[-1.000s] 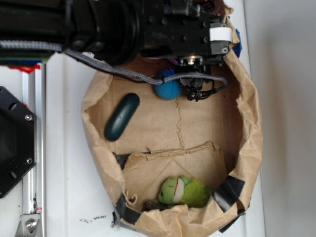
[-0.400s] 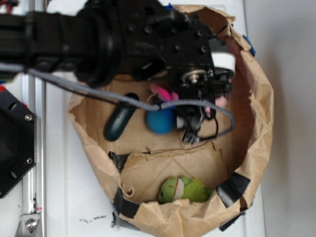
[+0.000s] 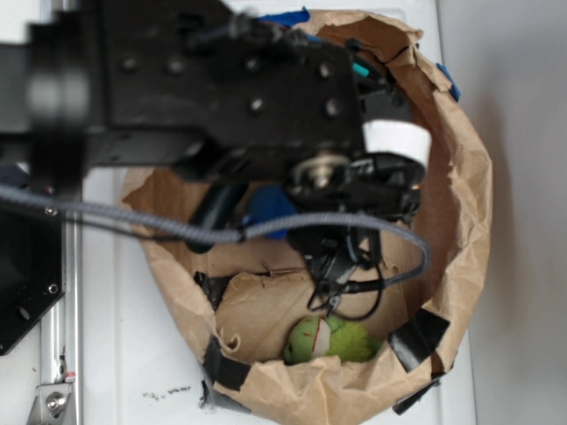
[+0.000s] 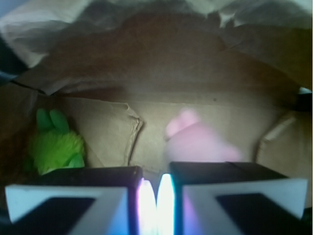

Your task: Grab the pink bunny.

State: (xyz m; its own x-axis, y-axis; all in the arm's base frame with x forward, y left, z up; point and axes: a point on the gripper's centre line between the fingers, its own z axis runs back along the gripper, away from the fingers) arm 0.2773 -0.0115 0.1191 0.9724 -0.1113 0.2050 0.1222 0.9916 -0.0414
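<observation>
In the wrist view the pink bunny [image 4: 198, 141] is a blurred pale pink lump close against the tip of my right finger, near the camera and above the brown bag floor. My gripper [image 4: 156, 172] has its jaws drawn almost together, only a thin bright slit between them, and the bunny is not between them. In the exterior view the black arm and gripper [image 3: 341, 261] hang large over the paper bag [image 3: 467, 204], hiding the bunny.
A green plush toy [image 3: 332, 341] [image 4: 54, 144] lies in the bag's front pocket. A blue ball [image 3: 268, 211] and a dark green oblong [image 3: 213, 208] peek out under the arm. Crumpled bag walls [image 4: 146, 63] ring the gripper. A metal rail [image 3: 58, 354] runs along the left.
The arm has risen toward the camera and shifted toward the bag's front. The bag was slightly reshaped. The pink bunny, seen beside the fingers a moment ago, is now covered by the arm.
</observation>
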